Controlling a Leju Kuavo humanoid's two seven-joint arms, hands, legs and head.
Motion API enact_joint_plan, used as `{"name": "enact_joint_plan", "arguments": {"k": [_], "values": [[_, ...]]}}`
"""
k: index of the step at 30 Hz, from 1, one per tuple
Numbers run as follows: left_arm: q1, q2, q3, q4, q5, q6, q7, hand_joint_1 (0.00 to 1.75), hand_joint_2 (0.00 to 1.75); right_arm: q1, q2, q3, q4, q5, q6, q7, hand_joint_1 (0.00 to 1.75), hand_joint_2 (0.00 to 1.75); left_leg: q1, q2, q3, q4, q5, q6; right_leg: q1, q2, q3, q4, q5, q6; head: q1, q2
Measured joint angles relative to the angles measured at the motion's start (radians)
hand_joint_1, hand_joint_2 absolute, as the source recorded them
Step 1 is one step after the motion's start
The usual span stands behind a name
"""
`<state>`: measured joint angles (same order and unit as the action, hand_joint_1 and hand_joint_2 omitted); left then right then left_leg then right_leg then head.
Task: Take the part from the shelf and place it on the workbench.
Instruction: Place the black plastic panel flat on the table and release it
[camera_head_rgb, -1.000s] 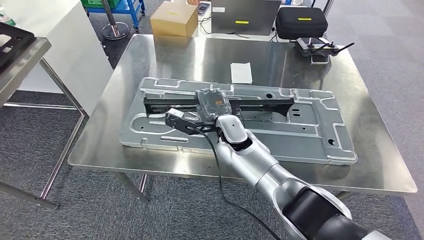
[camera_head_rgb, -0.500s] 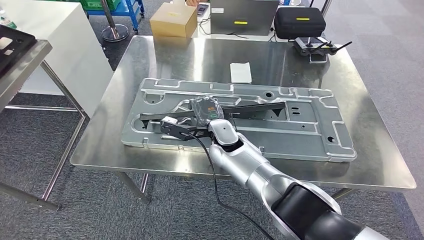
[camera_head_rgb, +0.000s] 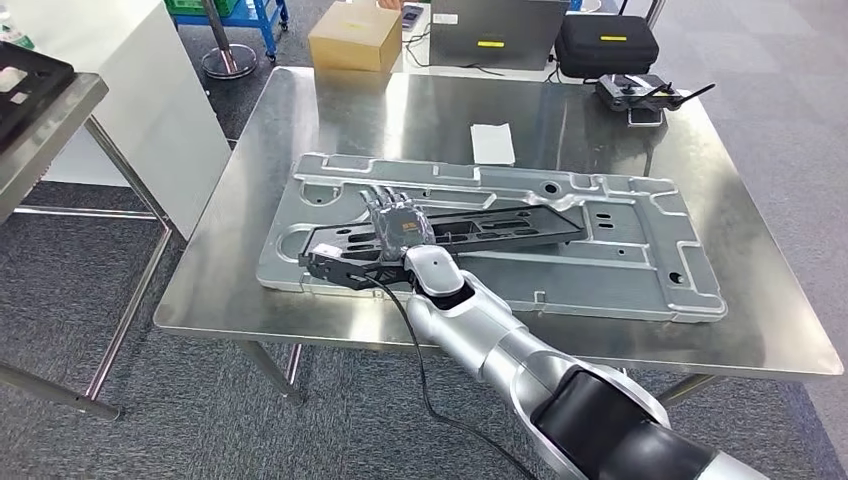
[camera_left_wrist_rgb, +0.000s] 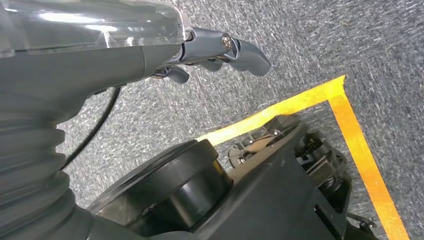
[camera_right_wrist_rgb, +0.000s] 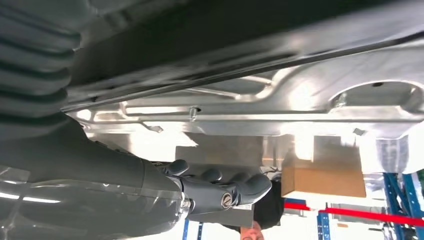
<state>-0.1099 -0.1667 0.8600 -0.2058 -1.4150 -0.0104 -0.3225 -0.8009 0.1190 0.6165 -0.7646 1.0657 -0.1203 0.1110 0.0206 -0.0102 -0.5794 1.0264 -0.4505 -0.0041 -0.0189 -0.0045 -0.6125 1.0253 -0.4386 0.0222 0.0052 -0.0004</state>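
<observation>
since the earlier frames the part (camera_head_rgb: 450, 228) had swung from tilted on edge to lying nearly flat, and the right hand (camera_head_rgb: 398, 222) had lowered with it. from left to right across the head view: a grey side table (camera_head_rgb: 50, 120) with a black tray (camera_head_rgb: 25, 80), then the workbench (camera_head_rgb: 300, 130) of brushed steel, then the stamped panel (camera_head_rgb: 640, 250), ribbed and pale, lying on it. the part was a long, black, flat bracket with cut-outs, resting on the panel, its long axis running along the panel's length, its near-left end just beside the right wrist. the right hand lay over the part's middle, fingers spread open, so i judged it had let go of the part, though the underside was hidden. the left hand (camera_left_wrist_rgb: 220, 50) hung by the floor, fingers loosely curled around nothing. the right hand was plainly the nearer; release looked to be the step just done.
</observation>
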Motion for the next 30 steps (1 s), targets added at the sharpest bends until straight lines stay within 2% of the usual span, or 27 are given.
{"name": "enact_joint_plan", "arguments": {"k": [2, 4, 5, 6, 7, 8, 9, 11, 12, 13, 15, 17, 18, 20, 21, 22, 23, 24, 26, 27, 30], "values": [[0.0, 0.0, -0.005, 0.0, -0.001, 0.0, 0.001, 0.0, 1.75, -0.001, 0.0, 0.0, 0.002, 0.0, -0.001, 0.0, 0.0, 0.0, 0.0, 0.002, 0.001, -0.005, 0.004, 0.016, -0.003, 0.0, -0.028, 0.06, -0.039, 0.007, 0.0, 0.0], [0.001, 0.0, -0.008, 0.0, -0.003, 0.0, 0.002, 0.0, 1.75, 0.002, -0.001, 0.0, 0.006, 0.0, -0.001, 0.0, 0.0, 0.0, -0.004, 0.003, 0.0, -0.006, 0.004, 0.026, -0.003, 0.001, -0.093, 0.192, -0.101, 0.008, 0.0, 0.0], [0.002, 0.0, -0.009, 0.0, -0.004, 0.0, 0.003, 0.0, 1.75, 0.005, -0.001, 0.0, 0.008, 0.0, -0.001, 0.0, 0.0, 0.0, -0.007, 0.003, 0.0, -0.006, 0.003, 0.028, -0.002, 0.001, -0.126, 0.254, -0.122, 0.008, 0.0, 0.0], [0.002, 0.0, -0.009, 0.0, -0.005, 0.0, 0.004, 0.0, 1.75, 0.008, -0.002, 0.0, 0.011, 0.0, -0.001, 0.0, 0.0, 0.0, -0.01, 0.003, 0.001, -0.006, 0.002, 0.03, -0.002, 0.002, -0.146, 0.288, -0.124, 0.006, 0.0, 0.0], [0.003, 0.0, -0.009, 0.0, -0.006, 0.0, 0.004, 0.0, 1.75, 0.01, -0.002, 0.0, 0.014, 0.0, -0.001, 0.0, 0.0, 0.0, -0.013, 0.002, 0.002, -0.006, 0.001, 0.031, -0.001, 0.002, -0.147, 0.285, -0.108, 0.002, 0.001, 0.0], [0.003, 0.0, -0.01, 0.0, -0.005, 0.0, 0.004, 0.0, 1.75, 0.011, -0.002, 0.0, 0.015, -0.002, -0.002, -0.001, 0.0, 0.0, -0.016, 0.002, 0.006, -0.006, -0.001, 0.032, 0.002, 0.002, -0.127, 0.24, -0.075, -0.004, 0.0, 0.0], [0.003, 0.0, -0.01, 0.0, -0.003, -0.001, 0.003, 0.0, 1.75, 0.011, -0.002, 0.0, 0.015, -0.007, -0.004, -0.004, 0.0, 0.0, -0.017, 0.001, 0.009, -0.006, -0.003, 0.032, 0.006, 0.002, -0.093, 0.167, -0.035, -0.013, 0.0, 0.0], [0.004, -0.001, -0.01, 0.0, 0.001, -0.002, -0.001, 0.0, 1.75, 0.01, -0.002, 0.0, 0.014, -0.021, -0.012, -0.015, 0.0, 0.0, -0.022, 0.002, 0.012, -0.004, -0.008, 0.028, 0.016, 0.002, -0.032, 0.041, 0.011, -0.031, 0.0, 0.0], [0.004, -0.002, -0.01, 0.0, 0.003, -0.002, -0.004, 0.0, 1.75, 0.01, -0.002, 0.0, 0.013, -0.029, -0.016, -0.019, 0.0, 0.0, -0.022, 0.002, 0.011, -0.004, -0.01, 0.024, 0.021, 0.002, -0.018, 0.01, 0.016, -0.036, 0.0, 0.0], [0.004, -0.003, -0.009, 0.0, 0.004, -0.002, -0.006, 0.0, 1.75, 0.011, -0.002, 0.0, 0.012, -0.034, -0.018, -0.022, 0.0, 0.0, -0.021, 0.003, 0.011, -0.005, -0.011, 0.019, 0.023, 0.002, -0.015, 0.002, 0.013, -0.039, 0.0, 0.0], [0.004, -0.002, -0.009, 0.0, 0.006, -0.002, -0.01, 0.0, 1.75, 0.013, -0.006, 0.0, 0.01, -0.041, -0.021, -0.023, 0.0, 0.0, -0.02, 0.003, 0.013, -0.006, -0.013, 0.008, 0.02, 0.003, -0.01, -0.009, 0.016, -0.042, 0.0, 0.0], [0.005, -0.001, -0.009, 0.0, 0.012, 0.0, -0.014, 0.0, 1.75, 0.015, -0.009, -0.001, 0.002, -0.055, -0.027, -0.033, 0.0, 0.0, -0.02, 0.004, -0.002, 0.033, -0.04, -0.002, 0.011, 0.002, 0.0, -0.022, 0.02, -0.048, -0.001, 0.0], [0.005, 0.0, -0.009, 0.0, 0.016, 0.0, -0.016, 0.0, 1.75, 0.019, -0.012, -0.002, -0.008, -0.07, -0.032, -0.042, 0.0, 0.0, -0.017, 0.005, -0.024, 0.083, -0.068, -0.007, 0.008, 0.001, 0.003, -0.026, 0.021, -0.05, -0.002, 0.0], [0.004, 0.001, -0.007, 0.0, 0.029, 0.001, -0.025, 0.0, 0.87, 0.038, -0.027, -0.012, -0.046, -0.123, -0.042, -0.065, 0.0, 0.0, -0.013, 0.005, -0.089, 0.215, -0.126, -0.015, 0.007, 0.0, 0.005, -0.026, 0.02, -0.052, -0.002, 0.0], [0.004, 0.002, -0.005, 0.0, 0.037, 0.001, -0.034, 0.0, 0.44, 0.053, -0.042, -0.022, -0.075, -0.163, -0.045, -0.077, 0.0, 0.0, -0.01, 0.005, -0.114, 0.26, -0.136, -0.018, 0.007, -0.001, 0.005, -0.025, 0.019, -0.051, -0.002, 0.0], [0.006, 0.002, -0.003, 0.0, 0.046, 0.0, -0.046, 0.0, 0.0, 0.068, -0.062, -0.037, -0.112, -0.213, -0.046, -0.089, 0.0, 0.0, -0.008, 0.006, -0.121, 0.269, -0.126, -0.02, 0.006, -0.002, 0.006, -0.023, 0.017, -0.049, -0.002, 0.0], [0.01, 0.004, 0.001, 0.0, 0.056, -0.001, -0.059, 0.0, 0.0, 0.083, -0.086, -0.058, -0.156, -0.27, -0.045, -0.103, 0.0, 0.0, -0.006, 0.006, -0.108, 0.235, -0.096, -0.021, 0.005, -0.002, 0.007, -0.021, 0.015, -0.046, -0.002, 0.0], [0.015, 0.005, 0.005, 0.0, 0.064, -0.002, -0.07, 0.0, 0.0, 0.096, -0.112, -0.083, -0.203, -0.327, -0.043, -0.116, 0.0, 0.0, -0.004, 0.006, -0.078, 0.169, -0.056, -0.021, 0.004, -0.002, 0.009, -0.018, 0.012, -0.041, -0.002, 0.0], [0.024, 0.008, 0.015, 0.0, 0.076, -0.003, -0.084, 0.0, 0.0, 0.114, -0.168, -0.141, -0.3, -0.422, -0.032, -0.138, 0.0, 0.0, -0.004, 0.005, -0.02, 0.044, -0.007, -0.015, 0.005, -0.001, 0.008, -0.009, 0.005, -0.03, -0.002, 0.0], [0.028, 0.008, 0.018, 0.0, 0.079, -0.003, -0.088, 0.0, 0.0, 0.121, -0.192, -0.165, -0.342, -0.449, -0.024, -0.143, 0.0, 0.0, -0.006, 0.004, -0.006, 0.012, 0.0, -0.01, 0.007, -0.001, 0.006, -0.007, 0.004, -0.024, -0.001, 0.0], [0.033, 0.008, 0.024, 0.0, 0.083, -0.002, -0.091, 0.0, 0.0, 0.144, -0.241, -0.211, -0.432, -0.47, -0.008, -0.146, 0.0, 0.0, -0.009, 0.004, -0.004, -0.002, 0.001, 0.011, 0.007, 0.001, 0.003, -0.008, 0.006, -0.007, 0.0, 0.0]]}}
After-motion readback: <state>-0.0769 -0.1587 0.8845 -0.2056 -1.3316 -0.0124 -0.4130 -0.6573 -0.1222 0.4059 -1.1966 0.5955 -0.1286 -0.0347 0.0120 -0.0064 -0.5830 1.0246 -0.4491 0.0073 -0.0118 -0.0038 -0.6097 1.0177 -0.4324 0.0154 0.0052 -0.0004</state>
